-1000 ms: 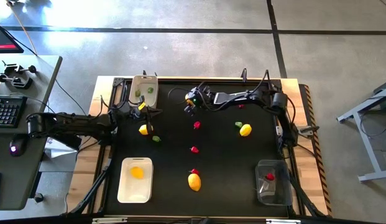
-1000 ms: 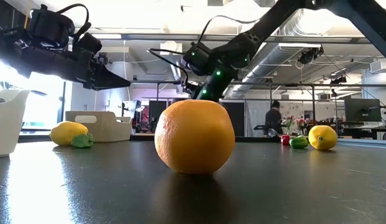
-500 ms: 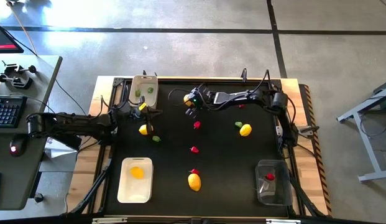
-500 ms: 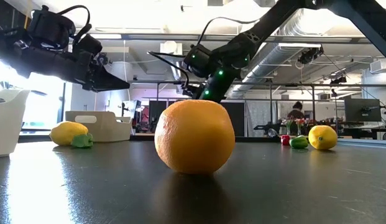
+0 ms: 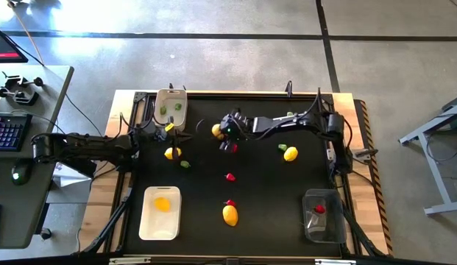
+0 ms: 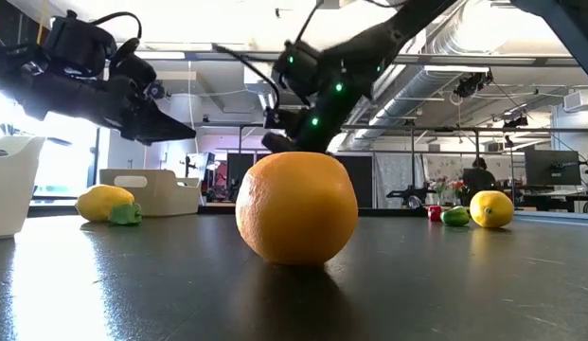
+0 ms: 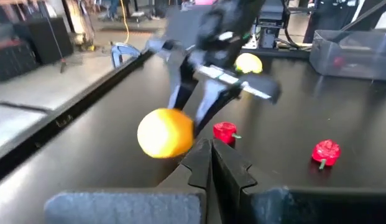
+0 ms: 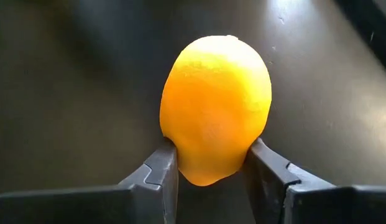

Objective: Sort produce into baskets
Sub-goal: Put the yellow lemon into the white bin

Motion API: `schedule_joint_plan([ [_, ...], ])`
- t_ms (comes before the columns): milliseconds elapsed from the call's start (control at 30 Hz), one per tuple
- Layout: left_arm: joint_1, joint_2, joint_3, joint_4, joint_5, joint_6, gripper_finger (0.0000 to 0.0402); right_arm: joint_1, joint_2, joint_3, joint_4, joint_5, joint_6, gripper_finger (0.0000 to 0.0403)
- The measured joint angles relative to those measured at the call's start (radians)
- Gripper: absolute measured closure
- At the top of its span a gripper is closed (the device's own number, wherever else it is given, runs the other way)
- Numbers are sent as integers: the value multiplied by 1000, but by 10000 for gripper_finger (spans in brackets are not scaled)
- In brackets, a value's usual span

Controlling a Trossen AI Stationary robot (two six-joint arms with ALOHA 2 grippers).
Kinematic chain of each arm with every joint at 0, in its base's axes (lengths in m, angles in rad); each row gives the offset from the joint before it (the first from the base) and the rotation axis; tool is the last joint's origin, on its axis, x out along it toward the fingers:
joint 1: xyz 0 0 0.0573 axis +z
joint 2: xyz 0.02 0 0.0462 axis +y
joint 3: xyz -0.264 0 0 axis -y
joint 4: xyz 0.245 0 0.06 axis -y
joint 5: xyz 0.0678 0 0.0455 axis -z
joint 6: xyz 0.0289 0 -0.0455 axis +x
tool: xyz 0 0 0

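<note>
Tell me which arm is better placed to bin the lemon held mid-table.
Right. The right gripper is already shut on the yellow-orange oval lemon, so it can carry it onward. The left gripper hovers empty by the beige-white tub, fingers shut.

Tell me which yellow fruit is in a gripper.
The lemon near the table's far edge, pinched by the right gripper; the other yellow ones lie loose or sit in the white tray.

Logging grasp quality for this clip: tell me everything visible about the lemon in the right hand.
The lemon is a yellow-orange oval with a finely dimpled, plastic-looking skin. The right hand pinches its lower half, one dark finger against each side, over the black table near its far edge. Whether it touches the table is unclear. A red piece lies close by.
</note>
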Motion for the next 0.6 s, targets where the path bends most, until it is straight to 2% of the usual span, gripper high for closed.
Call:
schedule_joint_plan([
  [167,-19,12,13,0,14,-112,369,99,-7,0,6,144,-177,279],
  [367,-57,63,50,-22,14,-357,296,192,-7,0,45,360,-297,279],
  [467,-73,105,67,-21,14,-375,256,222,-8,0,80,429,-363,278],
  [600,-93,149,96,-15,6,-334,208,249,-8,0,122,467,-431,278],
])
